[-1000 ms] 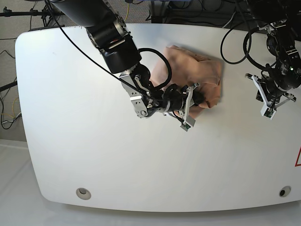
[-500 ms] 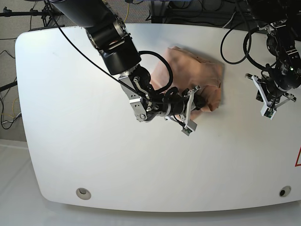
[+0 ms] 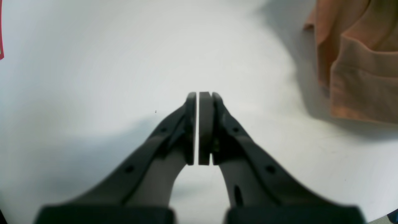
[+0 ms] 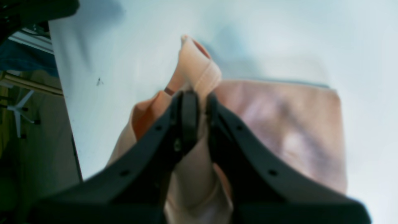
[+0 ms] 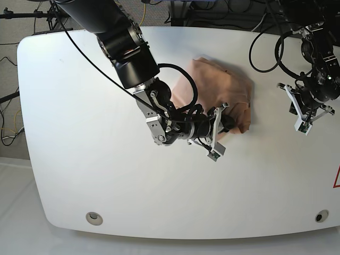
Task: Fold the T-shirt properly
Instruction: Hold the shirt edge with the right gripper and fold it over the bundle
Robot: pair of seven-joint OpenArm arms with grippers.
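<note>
The peach T-shirt (image 5: 218, 85) lies bunched on the white table (image 5: 79, 138), right of centre toward the back. My right gripper (image 5: 227, 123) is at the shirt's front edge, shut on a raised fold of the cloth. The right wrist view shows the fingers (image 4: 189, 109) pinching that fold, with the rest of the T-shirt (image 4: 279, 124) bunched up by my right gripper (image 4: 199, 96). My left gripper (image 5: 300, 114) hovers over bare table to the right of the shirt. In the left wrist view my left gripper (image 3: 199, 93) is shut on nothing, and the T-shirt (image 3: 357, 62) is at the upper right.
Two round holes (image 5: 94, 217) (image 5: 321, 216) sit near the table's front edge. A red mark (image 5: 337, 178) is at the right edge. Cables and stands crowd the floor behind the table. The big black right arm (image 5: 127, 48) crosses the table's back left.
My right gripper has moved toward the table's front and slightly right, dragging the gripped shirt edge with it and reshaping the cloth. The left arm has stayed still.
</note>
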